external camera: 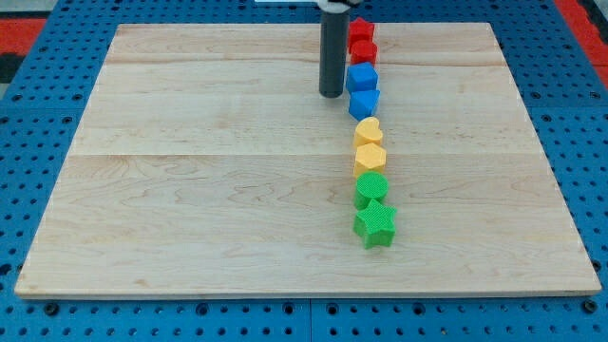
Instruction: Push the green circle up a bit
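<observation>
The green circle (371, 189) lies on the wooden board (190, 190), right of centre, in a near-vertical row of blocks. It touches a green star (375, 224) just below it and a yellow hexagon (370, 159) just above it. Higher in the row are a yellow heart (369, 131), two blue blocks (364, 103) (362, 77) and two red blocks (362, 51) (360, 29). My tip (331, 94) rests on the board at the view's top, just left of the blue blocks, well above the green circle and not touching it.
The board sits on a blue perforated table (38, 142). A red area (24, 24) shows at the top left corner and another at the top right (584, 19).
</observation>
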Controlling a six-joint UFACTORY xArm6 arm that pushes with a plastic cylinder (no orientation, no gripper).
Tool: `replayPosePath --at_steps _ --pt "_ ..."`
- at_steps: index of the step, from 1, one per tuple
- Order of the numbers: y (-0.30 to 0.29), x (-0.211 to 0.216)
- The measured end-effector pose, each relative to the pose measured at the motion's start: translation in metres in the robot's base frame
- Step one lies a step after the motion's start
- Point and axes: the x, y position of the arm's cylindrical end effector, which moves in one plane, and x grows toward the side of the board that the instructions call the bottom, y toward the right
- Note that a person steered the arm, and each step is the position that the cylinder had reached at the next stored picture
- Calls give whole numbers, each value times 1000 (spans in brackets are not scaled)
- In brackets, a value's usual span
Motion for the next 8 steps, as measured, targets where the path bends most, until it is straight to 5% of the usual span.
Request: replayPosePath --at_steps 4,8 --pt "-54 184" --pt "24 182"
